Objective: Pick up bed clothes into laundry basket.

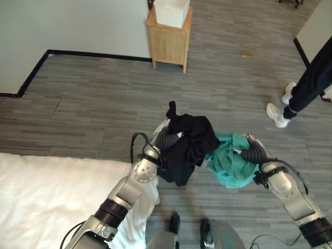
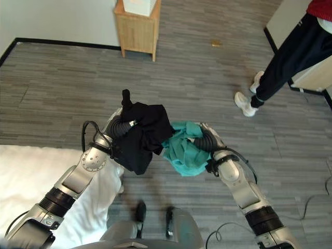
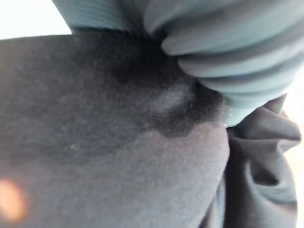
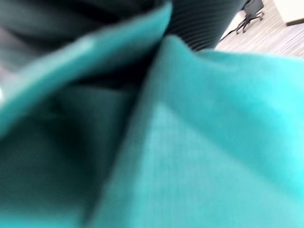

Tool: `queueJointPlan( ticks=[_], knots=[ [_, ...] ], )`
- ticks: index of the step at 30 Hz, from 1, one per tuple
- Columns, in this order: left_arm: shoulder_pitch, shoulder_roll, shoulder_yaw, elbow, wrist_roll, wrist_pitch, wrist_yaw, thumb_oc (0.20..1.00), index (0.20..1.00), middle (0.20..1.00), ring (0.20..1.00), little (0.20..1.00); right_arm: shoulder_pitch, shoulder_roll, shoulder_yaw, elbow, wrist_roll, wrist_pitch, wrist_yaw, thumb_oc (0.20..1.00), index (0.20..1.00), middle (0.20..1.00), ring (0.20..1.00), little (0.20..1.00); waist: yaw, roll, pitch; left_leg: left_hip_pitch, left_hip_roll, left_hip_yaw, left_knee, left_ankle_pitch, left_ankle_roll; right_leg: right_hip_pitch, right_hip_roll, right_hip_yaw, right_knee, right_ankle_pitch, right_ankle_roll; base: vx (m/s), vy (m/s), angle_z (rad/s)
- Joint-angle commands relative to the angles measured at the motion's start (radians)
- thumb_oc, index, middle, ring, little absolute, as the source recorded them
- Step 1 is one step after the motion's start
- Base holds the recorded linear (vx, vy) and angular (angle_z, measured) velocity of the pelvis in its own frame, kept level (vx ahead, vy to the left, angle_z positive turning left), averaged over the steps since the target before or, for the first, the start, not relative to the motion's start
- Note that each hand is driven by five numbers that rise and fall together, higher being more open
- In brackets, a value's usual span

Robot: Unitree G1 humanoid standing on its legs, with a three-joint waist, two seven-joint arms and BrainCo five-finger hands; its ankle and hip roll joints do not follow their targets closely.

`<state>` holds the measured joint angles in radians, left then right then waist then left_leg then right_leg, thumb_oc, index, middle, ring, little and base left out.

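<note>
Both arms are raised in front of the robot over a grey plank floor point(image 1: 93, 104), each carrying a bundle of cloth. A black garment point(image 1: 188, 142) is draped over the left robot hand point(image 1: 167, 139), covering it so that mostly its dark ribbed cover shows; its fingers are curled shut on the cloth. Touching it on the right side, a teal garment point(image 1: 231, 163) is bunched over the right robot hand point(image 2: 203, 141), whose fingers are mostly covered. A white bed point(image 1: 41, 197) lies beside and below the left arm.

Well beyond both robot hands stands a wooden nightstand point(image 1: 168, 44) with a white basket point(image 1: 171, 11) on top, probably the laundry basket. A person's legs point(image 2: 282, 62) stand off past the right robot hand.

Risks, as a judgement: loose hanging folds could slip off during the walk, and the person stands near the route.
</note>
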<state>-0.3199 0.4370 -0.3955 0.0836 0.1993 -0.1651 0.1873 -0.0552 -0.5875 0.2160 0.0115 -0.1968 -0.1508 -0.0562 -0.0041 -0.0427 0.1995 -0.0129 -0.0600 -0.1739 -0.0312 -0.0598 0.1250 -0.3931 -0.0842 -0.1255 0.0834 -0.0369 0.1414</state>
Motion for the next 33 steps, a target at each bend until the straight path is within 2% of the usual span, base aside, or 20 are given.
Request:
queueJointPlan(
  ticks=[1,2,4,6,7,8,9,11,14,17,21,22,23,24,25,26,27,30,32,33],
  knots=[
    [-0.017,-0.001,0.027,-0.024,-0.034,-0.069,-0.005,0.200,0.200,0.200,0.200,0.200,-0.045,0.003,-0.056,-0.003,-0.008,-0.033,-0.029,0.200,0.200,0.200,0.200,0.200,-0.024,0.028,-0.055,0.183,0.103,-0.012,-0.056,-0.066,-0.159,0.005,-0.019,-0.040,-0.142,0.259,0.050,0.62,-0.135,0.89],
    [-0.013,-0.011,0.017,-0.013,-0.029,-0.072,-0.012,0.200,0.200,0.200,0.200,0.200,-0.001,-0.011,-0.065,-0.009,-0.018,-0.031,-0.014,0.200,0.200,0.200,0.200,0.200,-0.036,0.011,-0.072,0.246,0.114,-0.059,-0.056,-0.052,-0.159,0.035,-0.019,-0.008,-0.135,0.290,0.030,0.79,-0.173,0.85],
    [-0.006,-0.023,0.011,0.002,-0.019,-0.070,-0.014,0.200,0.200,0.200,0.200,0.200,0.006,-0.019,-0.062,-0.004,-0.017,-0.033,-0.010,0.200,0.200,0.200,0.200,0.200,-0.041,0.022,-0.077,0.263,0.137,-0.060,-0.005,-0.027,-0.173,0.072,-0.005,0.004,-0.133,0.296,0.020,0.47,-0.104,0.96],
    [-0.024,-0.041,-0.002,0.017,-0.025,-0.067,-0.012,0.200,0.200,0.200,0.200,0.200,0.004,-0.041,-0.064,-0.011,-0.003,-0.041,-0.005,0.200,0.200,0.200,0.200,0.200,-0.037,0.027,-0.079,0.165,0.122,-0.004,0.277,0.093,-0.219,0.162,0.019,-0.011,-0.139,0.282,-0.014,0.39,-0.157,1.04],
    [-0.035,-0.042,-0.010,0.013,-0.029,-0.061,-0.010,0.200,0.200,0.200,0.200,0.200,0.005,-0.053,-0.069,-0.017,0.012,-0.050,-0.014,0.200,0.200,0.200,0.200,0.200,-0.014,0.016,-0.058,0.051,0.111,0.007,0.487,0.155,-0.234,0.206,0.020,-0.014,-0.150,0.261,-0.037,0.40,-0.315,0.47],
    [-0.039,-0.044,-0.013,0.006,-0.032,-0.060,-0.009,0.200,0.200,0.200,0.200,0.200,-0.002,-0.065,-0.069,-0.023,0.023,-0.052,-0.021,0.200,0.200,0.200,0.200,0.200,0.004,-0.008,-0.044,-0.022,0.106,0.043,0.572,0.185,-0.225,0.252,0.012,-0.023,-0.164,0.239,-0.052,0.29,-0.336,-0.08],
    [-0.046,-0.039,-0.018,-0.006,-0.032,-0.057,-0.013,0.200,0.200,0.200,0.200,0.200,-0.014,-0.072,-0.076,-0.025,0.029,-0.051,-0.025,0.200,0.200,0.200,0.200,0.200,0.028,-0.028,-0.021,-0.123,0.089,0.073,0.693,0.156,-0.208,0.280,0.006,-0.021,-0.167,0.216,-0.063,0.28,-0.281,-0.23],
    [-0.061,-0.040,-0.021,-0.013,-0.035,-0.056,-0.013,0.200,0.200,0.200,0.200,0.200,-0.025,-0.084,-0.077,-0.029,0.027,-0.048,-0.025,0.200,0.200,0.200,0.200,0.200,0.074,-0.042,0.002,-0.273,0.035,0.124,0.714,0.085,-0.186,0.328,0.010,0.001,-0.171,0.181,-0.066,0.30,-0.124,-0.29],
    [-0.057,-0.045,-0.020,-0.014,-0.034,-0.064,-0.018,0.200,0.200,0.200,0.200,0.200,-0.028,-0.095,-0.071,-0.029,0.009,-0.056,-0.022,0.200,0.200,0.200,0.200,0.200,0.121,-0.038,-0.013,-0.335,0.006,0.173,0.403,0.069,-0.151,0.382,0.030,0.032,-0.171,0.118,-0.056,0.50,0.051,-0.36],
    [-0.035,-0.043,-0.013,-0.025,-0.029,-0.068,-0.027,0.200,0.200,0.200,0.200,0.200,-0.034,-0.109,-0.087,-0.005,-0.006,-0.055,-0.039,0.200,0.200,0.200,0.200,0.200,0.175,-0.010,-0.035,-0.341,0.070,0.258,0.047,0.253,-0.180,0.487,0.066,0.047,-0.171,0.035,-0.050,0.60,0.105,-0.44],
    [-0.014,-0.032,-0.012,-0.029,-0.016,-0.057,-0.023,0.200,0.200,0.200,0.200,0.200,-0.041,-0.107,-0.111,-0.001,-0.039,-0.051,-0.054,0.200,0.200,0.200,0.200,0.200,0.217,-0.037,-0.079,-0.284,0.040,0.231,-0.026,0.268,-0.136,0.604,0.060,0.088,-0.116,-0.020,-0.042,0.57,0.099,-0.36],
    [-0.032,-0.022,-0.032,-0.020,-0.018,-0.055,-0.018,0.200,0.200,0.200,0.200,0.200,-0.042,-0.104,-0.119,0.009,-0.051,-0.049,-0.067,0.200,0.200,0.200,0.200,0.200,0.205,-0.052,-0.073,-0.203,0.018,0.238,-0.024,0.246,-0.101,0.546,0.043,0.086,0.120,0.082,0.021,0.39,0.152,-0.40],
    [-0.034,-0.023,-0.032,-0.019,-0.019,-0.055,-0.018,0.200,0.200,0.200,0.200,0.200,-0.042,-0.105,-0.120,0.009,-0.051,-0.049,-0.067,0.200,0.200,0.200,0.200,0.200,0.206,-0.053,-0.075,-0.200,0.016,0.237,-0.030,0.240,-0.101,0.544,0.041,0.088,0.125,0.075,0.022,0.38,0.172,-0.50],
    [-0.049,-0.022,-0.039,-0.016,-0.021,-0.052,-0.010,0.200,0.200,0.200,0.200,0.200,-0.053,-0.108,-0.113,0.014,-0.059,-0.044,-0.072,0.200,0.200,0.200,0.200,0.200,0.188,-0.049,-0.066,-0.158,0.012,0.234,-0.035,0.227,-0.092,0.492,0.029,0.088,0.226,0.156,0.058,0.30,0.094,-0.49],
    [-0.064,-0.017,-0.044,-0.008,-0.021,-0.045,-0.001,0.200,0.200,0.200,0.200,0.200,-0.068,-0.108,-0.112,0.020,-0.061,-0.040,-0.072,0.200,0.200,0.200,0.200,0.200,0.171,-0.031,-0.065,-0.117,0.026,0.218,-0.043,0.212,-0.089,0.438,0.032,0.096,0.324,0.199,0.067,0.60,0.207,-0.26],
    [-0.097,-0.002,-0.052,0.001,-0.017,-0.038,0.015,0.200,0.200,0.200,0.200,0.200,-0.086,-0.102,-0.116,0.026,-0.059,-0.036,-0.082,0.200,0.200,0.200,0.200,0.200,0.142,0.011,-0.058,-0.046,0.059,0.195,-0.056,0.183,-0.090,0.324,0.030,0.059,0.427,0.199,0.047,0.48,0.148,0.02],
    [-0.099,-0.003,-0.052,0.003,-0.017,-0.038,0.016,0.200,0.200,0.200,0.200,0.200,-0.088,-0.103,-0.115,0.027,-0.059,-0.036,-0.082,0.200,0.200,0.200,0.200,0.200,0.135,0.008,-0.055,-0.045,0.054,0.188,-0.056,0.176,-0.091,0.319,0.024,0.052,0.445,0.183,0.045,0.60,0.111,0.30],
    [-0.124,-0.006,-0.058,-0.003,-0.020,-0.045,0.012,0.200,0.200,0.200,0.200,0.200,-0.070,-0.107,-0.146,0.020,-0.057,-0.033,-0.087,0.200,0.200,0.200,0.200,0.200,0.079,-0.001,-0.048,0.016,0.037,0.153,-0.056,0.130,-0.109,0.230,0.030,0.002,0.325,0.151,0.016,0.35,-0.017,0.73],
    [-0.130,-0.014,-0.062,0.008,-0.025,-0.044,0.002,0.200,0.200,0.200,0.200,0.200,-0.044,-0.107,-0.163,0.028,-0.054,-0.030,-0.090,0.200,0.200,0.200,0.200,0.200,0.038,-0.013,-0.058,0.073,0.026,0.113,-0.056,0.068,-0.122,0.222,0.031,-0.044,0.119,0.123,-0.005,0.54,-0.084,1.06],
    [-0.128,-0.016,-0.058,0.012,-0.024,-0.044,-0.003,0.200,0.200,0.200,0.200,0.200,-0.036,-0.106,-0.171,0.030,-0.053,-0.028,-0.091,0.200,0.200,0.200,0.200,0.200,0.024,-0.020,-0.061,0.103,0.019,0.103,-0.056,0.044,-0.125,0.190,0.025,-0.055,0.050,0.143,-0.005,0.57,-0.098,1.00]
  ],
)
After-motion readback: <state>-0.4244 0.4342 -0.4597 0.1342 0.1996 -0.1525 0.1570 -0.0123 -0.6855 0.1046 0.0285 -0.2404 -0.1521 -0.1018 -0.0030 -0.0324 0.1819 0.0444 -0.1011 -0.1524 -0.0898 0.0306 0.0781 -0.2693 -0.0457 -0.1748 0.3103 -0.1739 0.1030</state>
